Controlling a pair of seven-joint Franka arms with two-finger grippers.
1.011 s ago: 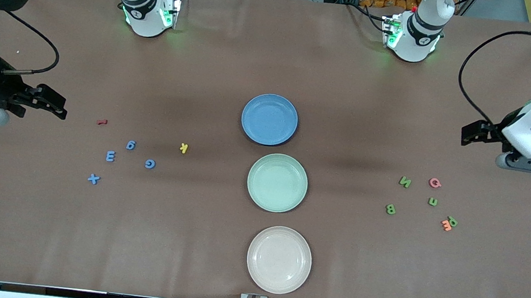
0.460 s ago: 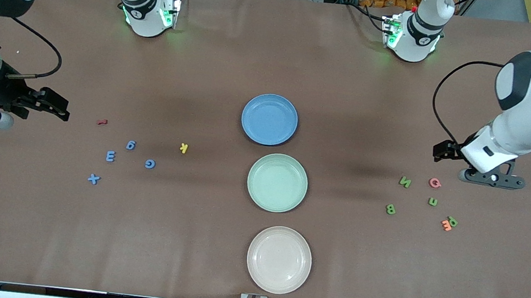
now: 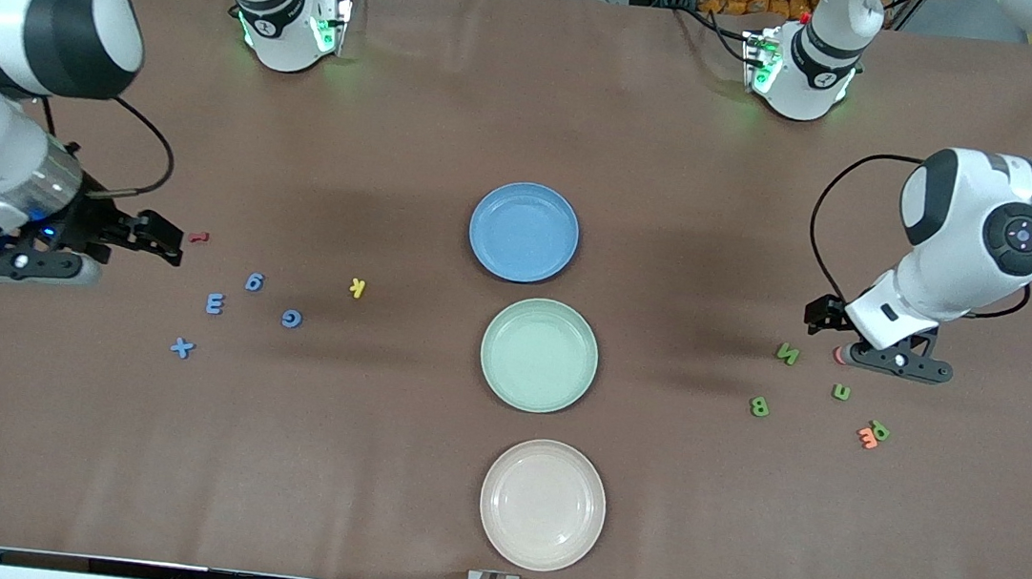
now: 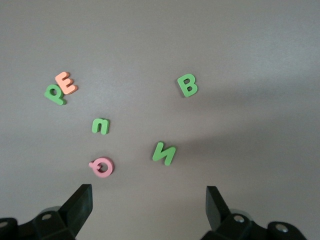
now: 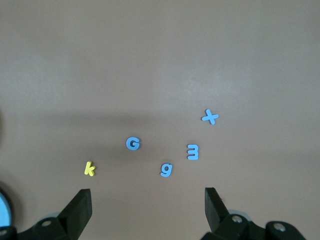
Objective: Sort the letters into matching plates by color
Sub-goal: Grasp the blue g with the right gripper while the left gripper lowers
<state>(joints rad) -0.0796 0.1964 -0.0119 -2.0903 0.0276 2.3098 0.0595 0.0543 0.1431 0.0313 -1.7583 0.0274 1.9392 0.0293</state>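
Gaping left tool (image 4: 147, 210), right tool (image 5: 147, 210), both empty

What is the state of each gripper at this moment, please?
Left gripper: open, holding nothing, above the pink letter.
Right gripper: open, holding nothing, beside the red letter.

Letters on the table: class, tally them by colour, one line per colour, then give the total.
Blue letters: 4
Green letters: 4
Yellow letter: 1
Red letter: 1
Pink letter: 1
Orange letter: 1
Total: 12
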